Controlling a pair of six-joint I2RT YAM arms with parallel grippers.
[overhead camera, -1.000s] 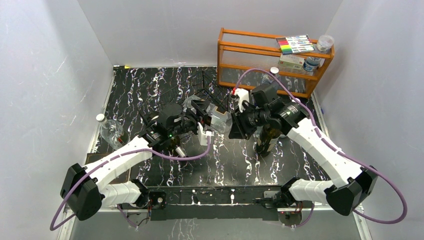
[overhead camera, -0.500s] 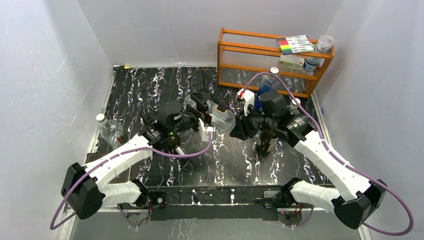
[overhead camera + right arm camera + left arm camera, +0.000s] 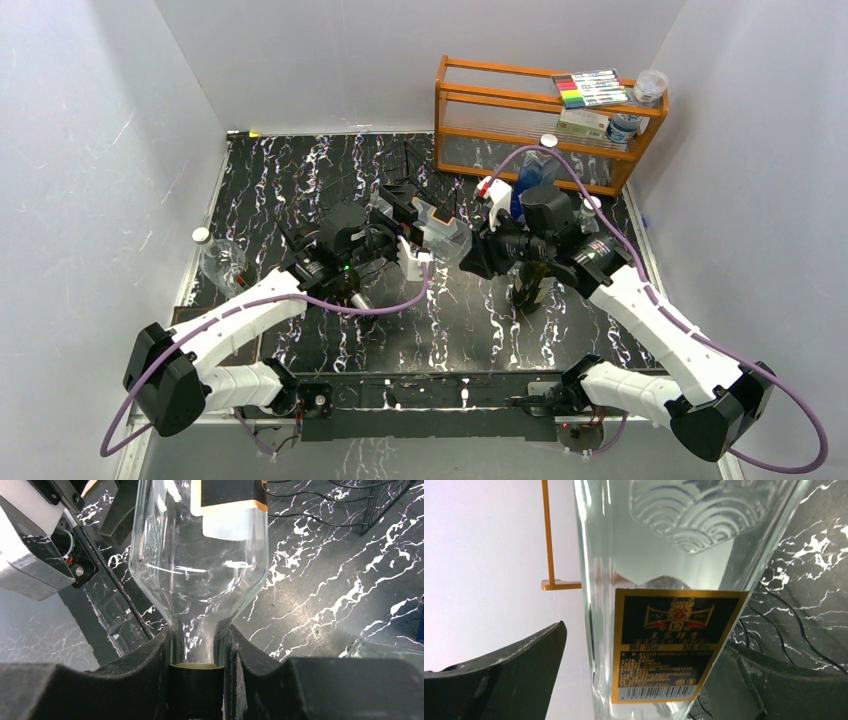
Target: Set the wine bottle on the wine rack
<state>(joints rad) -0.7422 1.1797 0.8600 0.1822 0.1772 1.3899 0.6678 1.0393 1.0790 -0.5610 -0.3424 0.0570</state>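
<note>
The wine bottle (image 3: 441,231) is clear glass with a black and gold label (image 3: 674,640), and hangs level above the table between my two arms. My right gripper (image 3: 197,650) is shut on its neck just above the black cap (image 3: 195,690). My left gripper (image 3: 649,680) is open around the bottle's body, its fingers (image 3: 514,680) standing clear on both sides. The wine rack (image 3: 400,182), thin black wire, sits on the marble table just behind the bottle; the right wrist view shows its wire (image 3: 385,500) at the top right.
An orange wooden shelf (image 3: 500,72) with markers and small jars stands at the back right, a blue spray bottle (image 3: 530,175) in front of it. A dark bottle (image 3: 530,285) stands under my right arm. A clear plastic bottle (image 3: 222,262) stands at the left wall.
My left gripper has opened off the bottle's body. My right arm has swung its elbow out to the right while keeping its grip on the neck.
</note>
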